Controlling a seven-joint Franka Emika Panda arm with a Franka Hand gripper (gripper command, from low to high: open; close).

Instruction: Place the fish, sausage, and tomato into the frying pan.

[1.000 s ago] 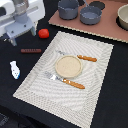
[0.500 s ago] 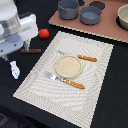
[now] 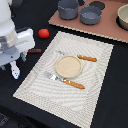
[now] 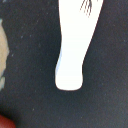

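**We hover over the fish at the mat's edge**

In the exterior view, our gripper [image 3: 13, 64] hangs at the left of the frame, directly above the fish [image 3: 15, 71], which lies on the black table just off the striped placemat [image 3: 95, 85]. We judge this placing as the lead-in to a first pick. The wrist view fills with the fish [image 4: 75, 42] on dark cloth; our fingers are spread wide.

The sausage [image 3: 35, 51] pokes out beside the arm's white body, and the tomato [image 3: 44, 33] sits above it. The frying pan [image 3: 91, 14] waits at the top of the frame, well apart from all three.

The wrist points straight down, its camera square over the fish.
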